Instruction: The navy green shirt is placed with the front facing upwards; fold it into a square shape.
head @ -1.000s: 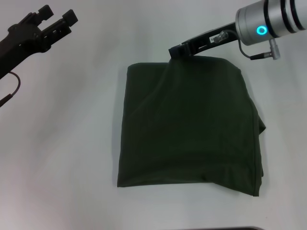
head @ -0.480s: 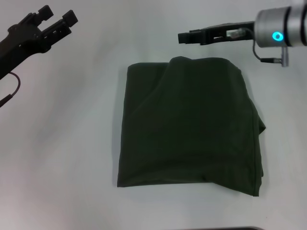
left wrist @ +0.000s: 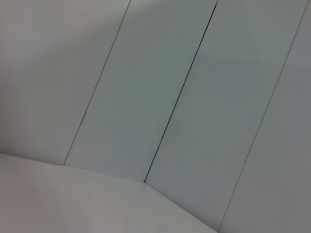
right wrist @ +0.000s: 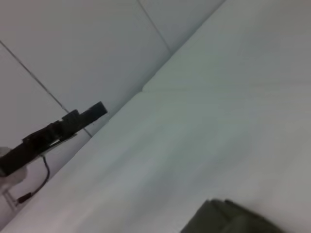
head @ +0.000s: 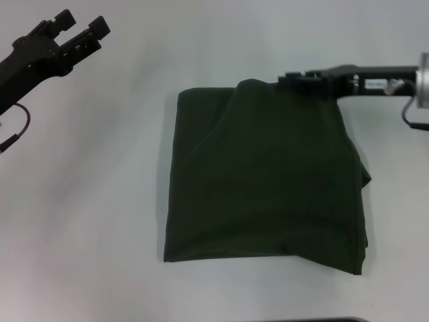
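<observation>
On the head camera you have one shirt (head: 265, 178), already folded into a rough dark-green rectangle with no lettering showing, lying flat in the middle of the white table (head: 100, 201). Its left and near edges run fairly straight; the right edge bulges and wrinkles, and the near right corner hangs a little lower than the rest. There is bare table all round it, widest on your left side.

You have two grippers in view. The right gripper (head: 289, 80) reaches in from the right, over the far right edge of the shirt; from this angle you see it side-on, so you cannot tell whether it is wide or narrow, or whether it touches the cloth. The left gripper (head: 82, 23) is parked at the far left corner, well apart from the shirt, with its two fingers spread and nothing between them.

The right wrist camera adds only a dark corner of the shirt (right wrist: 228, 219) at the frame's edge, plus the left gripper (right wrist: 92, 112) far off across the table. The left wrist camera gives you only a pale panelled wall (left wrist: 194, 97) and a strip of table.
</observation>
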